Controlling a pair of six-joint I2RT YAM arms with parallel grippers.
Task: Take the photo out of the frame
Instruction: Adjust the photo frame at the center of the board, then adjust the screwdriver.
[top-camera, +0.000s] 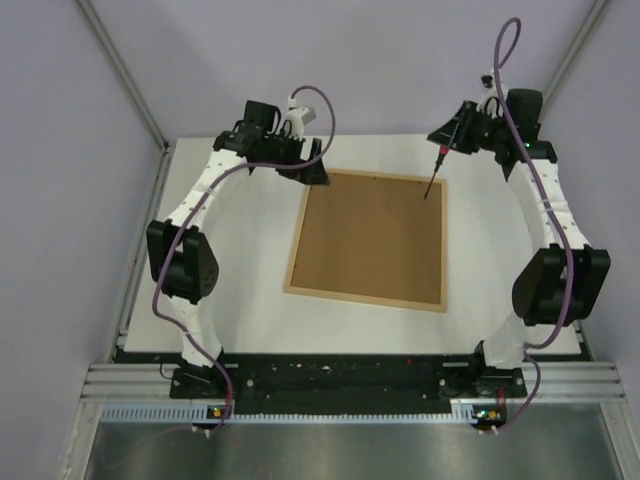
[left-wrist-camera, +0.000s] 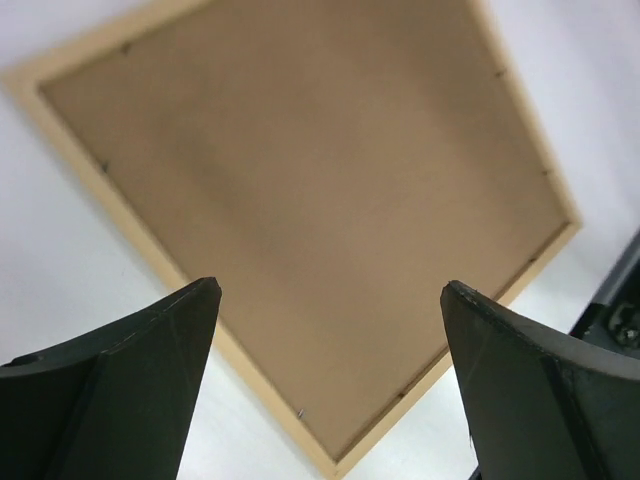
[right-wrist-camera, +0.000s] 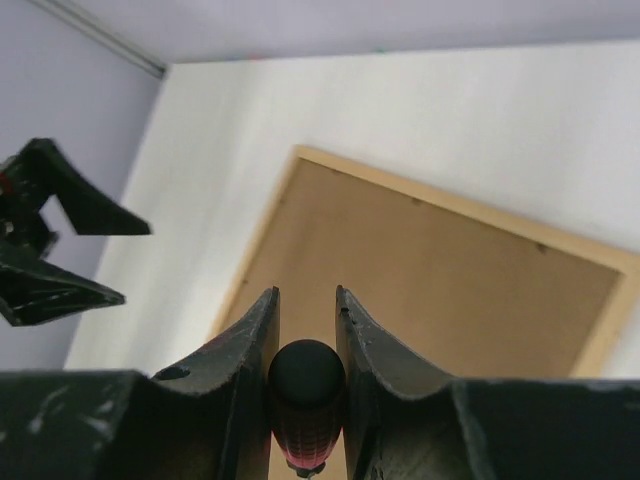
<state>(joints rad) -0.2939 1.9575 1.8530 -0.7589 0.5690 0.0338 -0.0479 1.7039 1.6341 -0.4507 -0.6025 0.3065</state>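
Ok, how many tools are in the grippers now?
1: a screwdriver in the right gripper, tip near the frame's far right corner. The left gripper is open, empty.

The white table (top-camera: 480, 210) stands inside a booth. Behind the table rises a pale lilac back wall (top-camera: 380, 60), and to its left and right stand side walls (top-camera: 50, 150) of the same colour. From the table's two far corners, grey metal posts (top-camera: 120, 75) go up. Along its near edge lies a ribbed aluminium rail (top-camera: 125, 382), and in front of that a dull grey metal sheet (top-camera: 340, 450). The light is soft and even.
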